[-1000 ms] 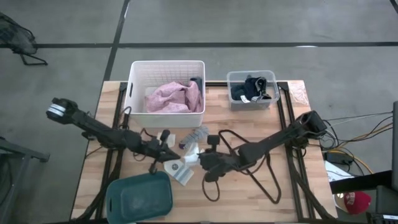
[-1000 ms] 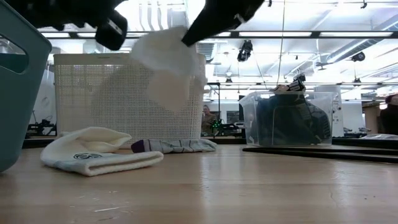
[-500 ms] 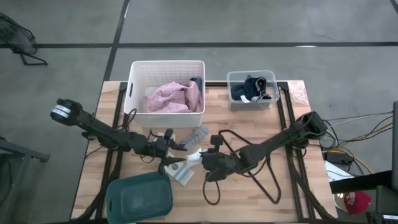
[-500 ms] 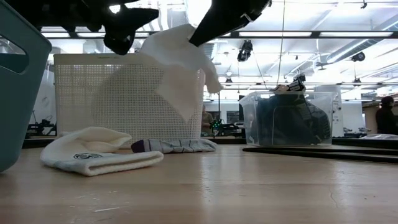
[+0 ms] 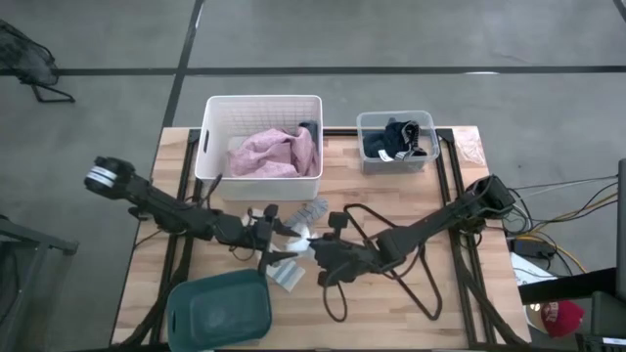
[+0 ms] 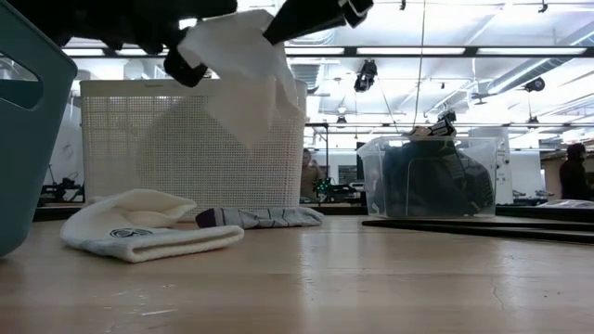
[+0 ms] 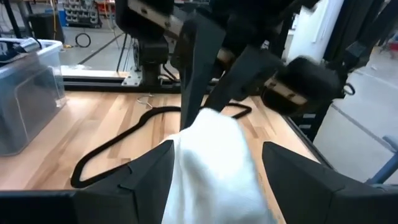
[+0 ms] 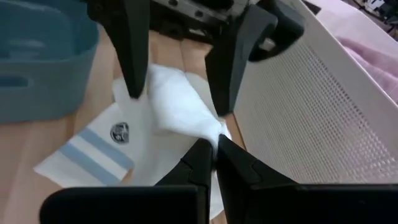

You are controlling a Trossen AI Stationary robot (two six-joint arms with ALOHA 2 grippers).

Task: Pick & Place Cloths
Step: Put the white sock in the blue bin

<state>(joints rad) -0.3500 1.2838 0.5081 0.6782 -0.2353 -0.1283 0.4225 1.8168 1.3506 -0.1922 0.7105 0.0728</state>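
Since earlier, left hand [image 5: 277, 238] closed in on white sock [image 5: 298, 235] — fingers spread around it; right hand [image 5: 315, 249] at 3 o'clock, pinching it aloft.

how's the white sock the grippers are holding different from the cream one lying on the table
The white sock hangs in the air, pinched by the right gripper with the left gripper open around it; the cream sock lies flat on the table. The cream sock shows a small round logo; the white sock looks plain. Both are pale socks.
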